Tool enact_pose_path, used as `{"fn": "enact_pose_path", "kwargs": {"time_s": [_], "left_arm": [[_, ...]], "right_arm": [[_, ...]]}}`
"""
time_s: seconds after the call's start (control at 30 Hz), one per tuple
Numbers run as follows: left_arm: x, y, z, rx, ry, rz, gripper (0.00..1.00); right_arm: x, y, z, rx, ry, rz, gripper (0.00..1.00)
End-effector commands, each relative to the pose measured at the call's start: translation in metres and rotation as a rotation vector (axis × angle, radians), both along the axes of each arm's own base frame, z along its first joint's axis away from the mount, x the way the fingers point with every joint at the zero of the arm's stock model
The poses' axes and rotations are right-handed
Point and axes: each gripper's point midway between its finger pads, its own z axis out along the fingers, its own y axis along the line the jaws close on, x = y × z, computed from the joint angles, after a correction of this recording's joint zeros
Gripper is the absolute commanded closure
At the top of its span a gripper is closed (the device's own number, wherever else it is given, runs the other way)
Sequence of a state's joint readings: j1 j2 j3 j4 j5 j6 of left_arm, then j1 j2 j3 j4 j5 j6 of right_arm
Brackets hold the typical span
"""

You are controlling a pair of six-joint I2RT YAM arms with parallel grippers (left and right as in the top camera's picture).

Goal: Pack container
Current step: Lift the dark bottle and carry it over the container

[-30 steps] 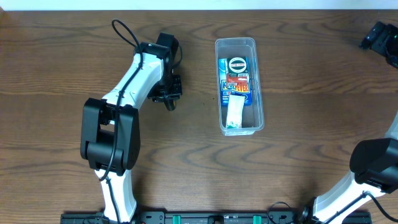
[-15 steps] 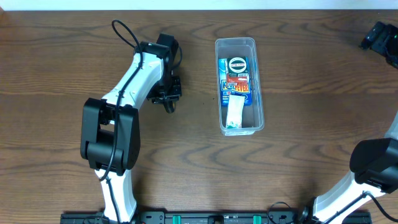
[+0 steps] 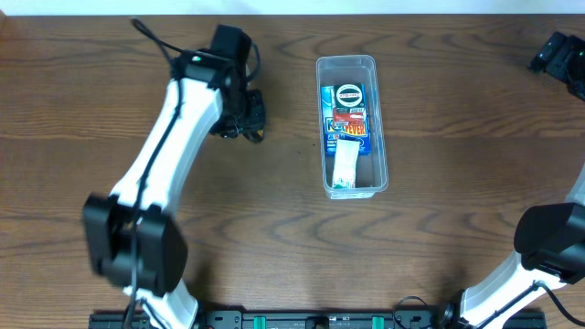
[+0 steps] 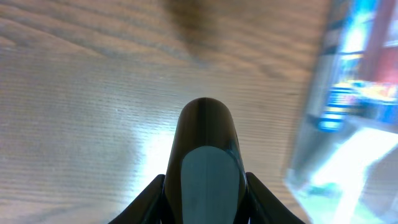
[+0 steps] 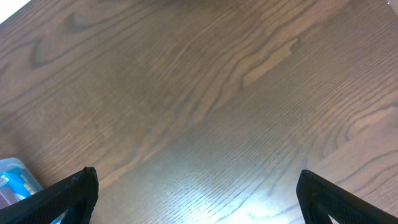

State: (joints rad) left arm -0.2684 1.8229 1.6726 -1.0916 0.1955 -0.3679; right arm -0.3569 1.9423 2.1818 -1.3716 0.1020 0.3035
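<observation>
The container (image 3: 321, 137) is a clear long bin at the table's middle. It holds a blue packet (image 3: 349, 94), a red box (image 3: 350, 126) and a white packet (image 3: 345, 164). My left gripper (image 3: 249, 121) is shut on a dark, rounded object, over bare wood to the left of the container. In the left wrist view its closed fingers (image 4: 205, 112) point down and grip the object, with the container (image 4: 348, 106) blurred at the right. My right gripper (image 3: 556, 57) is open and empty at the far right back corner. The right wrist view (image 5: 196, 186) shows bare wood between its fingers and a container corner (image 5: 13, 177) at lower left.
The wooden table (image 3: 457, 228) has its back edge along the top of the overhead view. The left arm (image 3: 169, 146) stretches diagonally across the table's left half.
My left arm has swung and stretched, and its gripper has moved a little toward the table's back, still shut. The right arm and the container have not moved.
</observation>
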Motion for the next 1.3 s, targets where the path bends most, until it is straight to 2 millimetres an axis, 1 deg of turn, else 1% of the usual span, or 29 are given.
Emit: {"fn": "enact_pose_path", "kwargs": {"time_s": [0.0, 0.1, 0.17, 0.2, 0.27, 0.33, 0.4, 0.43, 0.57, 0.7, 0.8, 0.93, 1.03, 1.27], "left_arm": [[-0.004, -0.020, 0.053, -0.124, -0.110, -0.004, 0.66], [-0.013, -0.038, 0.084, -0.198, -0.180, 0.001, 0.66], [-0.019, -0.056, 0.101, -0.240, -0.222, -0.012, 0.66], [-0.022, -0.065, 0.106, -0.256, -0.238, -0.026, 0.66], [-0.027, -0.087, 0.114, -0.287, -0.262, -0.061, 0.65], [-0.034, -0.112, 0.119, -0.317, -0.283, -0.112, 0.65], [-0.041, -0.135, 0.120, -0.333, -0.295, -0.148, 0.66], [-0.043, -0.142, 0.119, -0.331, -0.302, -0.151, 0.66], [-0.047, -0.157, 0.105, -0.255, -0.314, -0.131, 0.65], [-0.054, -0.177, 0.084, -0.229, -0.271, -0.167, 0.65], [-0.055, -0.188, 0.065, -0.209, -0.239, -0.188, 0.65], [-0.052, -0.202, 0.043, -0.192, -0.213, -0.205, 0.65], [-0.045, -0.209, 0.028, -0.187, -0.206, -0.207, 0.65], [-0.036, -0.216, -0.003, -0.157, -0.179, -0.204, 0.65]], "right_arm": [[-0.001, -0.005, -0.004, 0.001, 0.011, -0.018, 0.01], [-0.001, -0.005, -0.004, 0.001, 0.011, -0.018, 0.01], [-0.001, -0.005, -0.004, 0.001, 0.011, -0.018, 0.01], [-0.001, -0.005, -0.004, 0.001, 0.011, -0.018, 0.01], [-0.001, -0.005, -0.004, 0.001, 0.011, -0.018, 0.01], [-0.001, -0.005, -0.004, 0.001, 0.011, -0.018, 0.01], [-0.001, -0.005, -0.004, 0.001, 0.011, -0.018, 0.01], [-0.001, -0.005, -0.004, 0.001, 0.011, -0.018, 0.01], [-0.001, -0.005, -0.004, 0.001, 0.011, -0.018, 0.01], [-0.001, -0.005, -0.004, 0.001, 0.011, -0.018, 0.01], [-0.001, -0.005, -0.004, 0.001, 0.011, -0.018, 0.01], [-0.001, -0.005, -0.004, 0.001, 0.011, -0.018, 0.01], [-0.001, -0.005, -0.004, 0.001, 0.011, -0.018, 0.01], [-0.001, -0.005, -0.004, 0.001, 0.011, -0.018, 0.01]]}}
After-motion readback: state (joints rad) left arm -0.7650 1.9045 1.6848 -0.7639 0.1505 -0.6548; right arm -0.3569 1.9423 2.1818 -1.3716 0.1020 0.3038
